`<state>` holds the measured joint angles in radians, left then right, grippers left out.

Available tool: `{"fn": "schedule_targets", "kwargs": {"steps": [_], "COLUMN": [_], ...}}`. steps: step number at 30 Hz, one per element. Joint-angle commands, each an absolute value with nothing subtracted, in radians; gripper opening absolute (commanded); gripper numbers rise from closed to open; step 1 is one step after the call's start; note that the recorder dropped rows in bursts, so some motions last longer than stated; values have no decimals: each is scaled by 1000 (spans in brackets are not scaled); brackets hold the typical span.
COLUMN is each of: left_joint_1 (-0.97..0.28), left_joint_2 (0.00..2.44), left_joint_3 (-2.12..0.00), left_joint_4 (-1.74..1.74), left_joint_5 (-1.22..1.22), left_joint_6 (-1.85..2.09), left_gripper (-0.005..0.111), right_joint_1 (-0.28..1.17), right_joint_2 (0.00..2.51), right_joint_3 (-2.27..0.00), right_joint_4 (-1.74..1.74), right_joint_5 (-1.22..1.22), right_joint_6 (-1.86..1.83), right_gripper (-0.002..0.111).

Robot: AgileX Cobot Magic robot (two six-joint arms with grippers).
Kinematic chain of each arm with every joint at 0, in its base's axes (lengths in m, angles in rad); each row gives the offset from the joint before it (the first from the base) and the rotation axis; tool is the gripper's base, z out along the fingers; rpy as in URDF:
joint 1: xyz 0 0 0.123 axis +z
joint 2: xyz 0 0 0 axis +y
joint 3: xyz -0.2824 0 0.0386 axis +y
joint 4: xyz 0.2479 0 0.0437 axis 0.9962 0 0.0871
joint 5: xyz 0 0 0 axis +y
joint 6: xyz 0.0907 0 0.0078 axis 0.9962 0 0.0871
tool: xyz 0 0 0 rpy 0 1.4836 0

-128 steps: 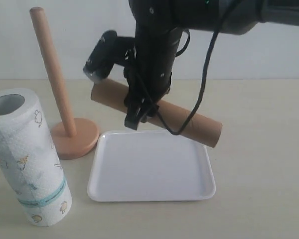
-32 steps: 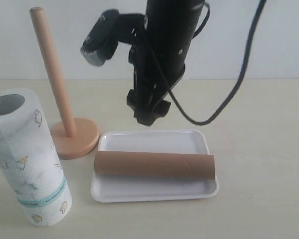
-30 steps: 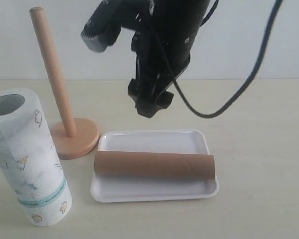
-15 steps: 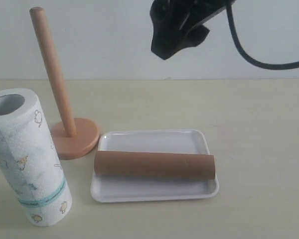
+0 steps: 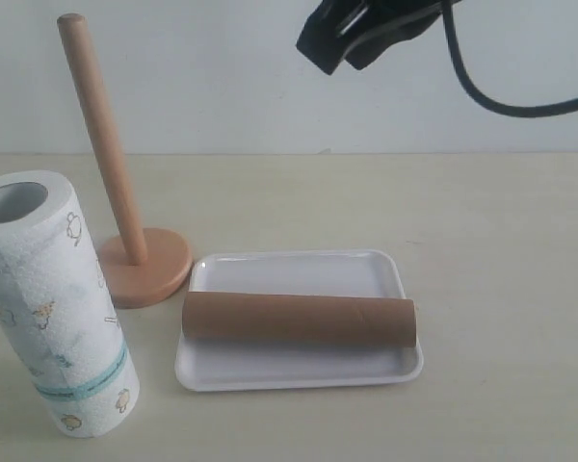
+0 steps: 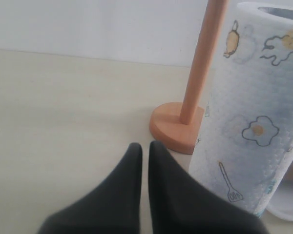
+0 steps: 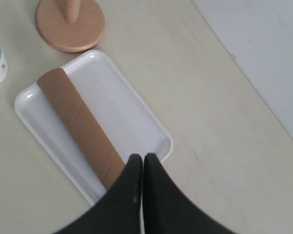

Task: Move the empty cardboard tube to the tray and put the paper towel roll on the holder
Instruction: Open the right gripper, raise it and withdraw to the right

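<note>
The brown cardboard tube (image 5: 299, 320) lies lengthwise in the white tray (image 5: 299, 272); the right wrist view shows the tube (image 7: 80, 124) crossing the tray (image 7: 136, 117). The patterned paper towel roll (image 5: 53, 303) stands upright at the front left, beside the wooden holder (image 5: 125, 250) with its bare dowel. My right gripper (image 7: 142, 157) is shut and empty, high above the tray, its arm (image 5: 366, 29) at the top of the exterior view. My left gripper (image 6: 143, 146) is shut, empty, well above the table, close to the roll (image 6: 254, 112) and the holder's base (image 6: 173, 124).
A pale wall rises behind the beige table (image 5: 501, 231). A black cable (image 5: 491, 91) hangs from the right arm at the upper right.
The right arm has let go of the tube, which now rests in the tray, and has risen up and to the right. The roll and holder have not moved.
</note>
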<state>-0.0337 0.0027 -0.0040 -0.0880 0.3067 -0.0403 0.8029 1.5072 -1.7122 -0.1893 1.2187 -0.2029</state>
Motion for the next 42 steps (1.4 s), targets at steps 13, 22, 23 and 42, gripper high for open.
{"fn": "schedule_targets", "kwargs": {"steps": [13,22,23,42], "left_joint_1": [-31,-31,-31,-31], "left_joint_2": [0,0,0,0], "left_joint_3": [0,0,0,0], "left_joint_4": [-88,-88,-88,-88], "left_joint_5": [307,307,307,307], "left_joint_6": [-35,-35,-35,-35], "left_gripper": [4,4,4,4], "right_joint_1": [800,800,800,800], "right_joint_2": [1499,1499,1499,1404], "right_joint_3": [-1714,-1714,-1714,-1468], "right_joint_4": [-194,-196,-196,-187], "right_joint_5": [1221,1221,1221,886], "right_joint_6": [-51,-51,-51,0], "right_gripper": [0,0,0,0]}}
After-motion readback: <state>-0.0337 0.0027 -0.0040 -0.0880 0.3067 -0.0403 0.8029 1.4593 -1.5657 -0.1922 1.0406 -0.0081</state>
